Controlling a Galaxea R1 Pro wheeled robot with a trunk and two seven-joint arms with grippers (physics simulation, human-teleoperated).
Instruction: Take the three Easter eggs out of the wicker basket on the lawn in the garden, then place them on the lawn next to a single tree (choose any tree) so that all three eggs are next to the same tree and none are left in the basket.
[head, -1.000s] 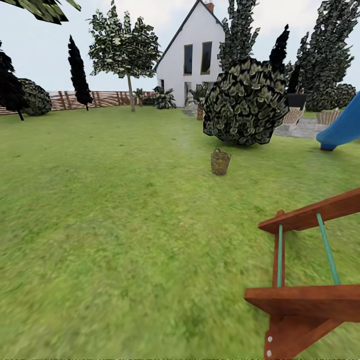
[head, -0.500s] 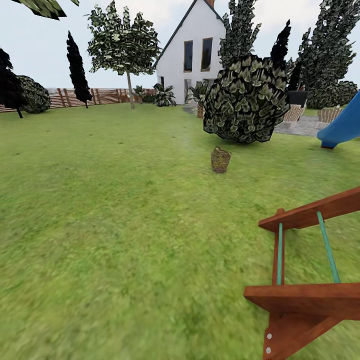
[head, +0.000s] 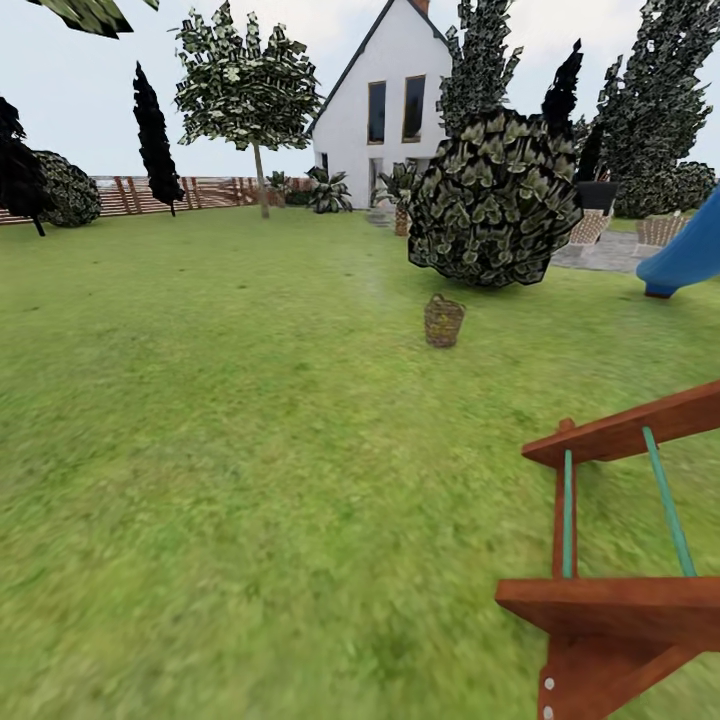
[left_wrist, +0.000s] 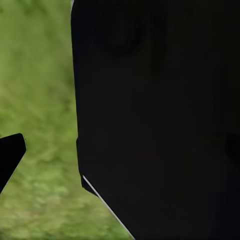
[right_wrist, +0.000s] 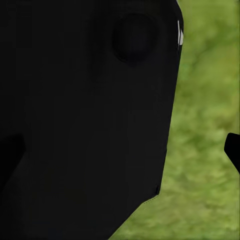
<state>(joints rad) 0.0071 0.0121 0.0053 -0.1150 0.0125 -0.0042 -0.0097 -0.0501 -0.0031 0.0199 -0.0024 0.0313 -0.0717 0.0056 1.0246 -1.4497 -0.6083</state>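
Observation:
The wicker basket (head: 443, 321) stands upright on the lawn (head: 230, 420), some way ahead and right of the middle in the head view. Its inside is too far off to make out, so the Easter eggs are hidden. A tree (head: 250, 95) with a thin pale trunk and leafy crown rises left of the middle at the back of the lawn, near the fence. In the left wrist view my left gripper (left_wrist: 120, 150) hangs over grass beside my dark body, fingers wide apart. My right gripper (right_wrist: 120, 150) sits likewise, open and holding nothing.
A wooden play frame (head: 610, 600) with teal bars fills the near right. A blue slide (head: 690, 250) sits farther right. A big round bush (head: 493, 200) stands just behind the basket, before a white house (head: 385, 100). Dark cypresses (head: 157, 140) and a fence (head: 210, 192) line the back.
The whole head view has shifted slightly, so the basket and play frame sit a touch lower and to the right. Nothing in the garden has itself moved.

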